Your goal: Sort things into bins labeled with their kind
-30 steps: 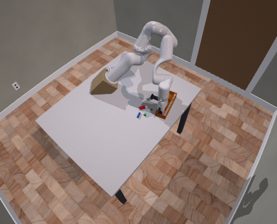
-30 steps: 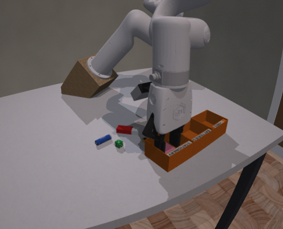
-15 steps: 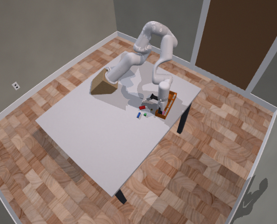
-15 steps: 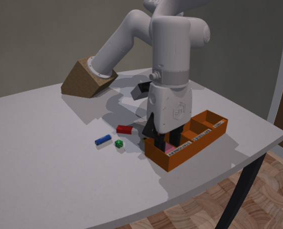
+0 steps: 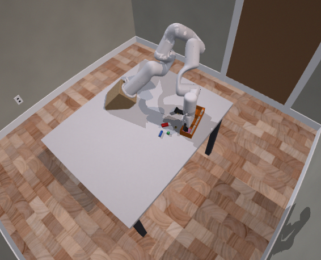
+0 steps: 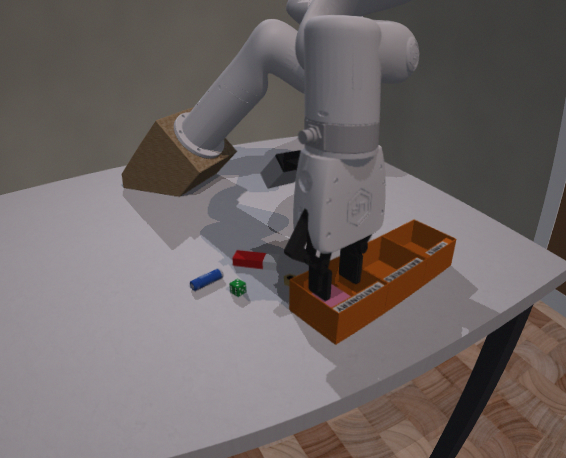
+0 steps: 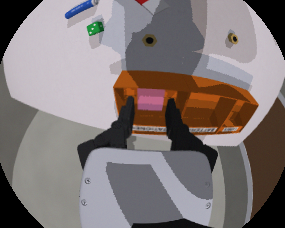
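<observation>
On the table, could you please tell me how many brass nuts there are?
2: one behind the stationery bin, one farther along; the arm may hide more.

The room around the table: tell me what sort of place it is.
Probably a small robot test room: an arm is mounted on a wedge-shaped block, a labelled orange tray sits below it, and plain walls enclose the wood floor.

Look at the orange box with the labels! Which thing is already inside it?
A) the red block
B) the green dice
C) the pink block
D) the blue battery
C: the pink block sits down inside the orange box's end compartment, the one labelled STATIONERY.
</observation>
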`<control>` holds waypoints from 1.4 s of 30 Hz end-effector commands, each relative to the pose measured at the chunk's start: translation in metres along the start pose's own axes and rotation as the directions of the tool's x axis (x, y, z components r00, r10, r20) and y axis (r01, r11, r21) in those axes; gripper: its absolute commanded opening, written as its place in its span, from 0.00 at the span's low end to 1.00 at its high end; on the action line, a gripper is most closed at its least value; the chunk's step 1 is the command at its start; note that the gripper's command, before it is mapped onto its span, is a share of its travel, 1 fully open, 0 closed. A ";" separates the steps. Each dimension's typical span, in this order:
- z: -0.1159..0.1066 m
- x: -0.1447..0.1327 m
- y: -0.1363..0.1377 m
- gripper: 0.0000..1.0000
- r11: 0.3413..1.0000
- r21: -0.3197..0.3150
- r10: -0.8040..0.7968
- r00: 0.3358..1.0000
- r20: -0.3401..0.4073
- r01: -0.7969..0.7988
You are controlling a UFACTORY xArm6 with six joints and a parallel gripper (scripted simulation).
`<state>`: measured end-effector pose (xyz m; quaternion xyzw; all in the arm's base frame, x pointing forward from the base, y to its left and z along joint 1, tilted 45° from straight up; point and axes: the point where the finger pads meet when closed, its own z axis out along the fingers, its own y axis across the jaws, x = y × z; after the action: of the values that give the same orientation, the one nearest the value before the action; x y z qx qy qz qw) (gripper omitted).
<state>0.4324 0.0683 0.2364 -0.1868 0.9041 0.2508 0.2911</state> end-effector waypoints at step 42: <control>-0.041 0.157 -0.014 0.38 0.761 0.002 -0.649 0.761 0.000 0.649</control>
<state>0.3095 0.0085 0.1643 -0.4696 0.8016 0.1379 0.3435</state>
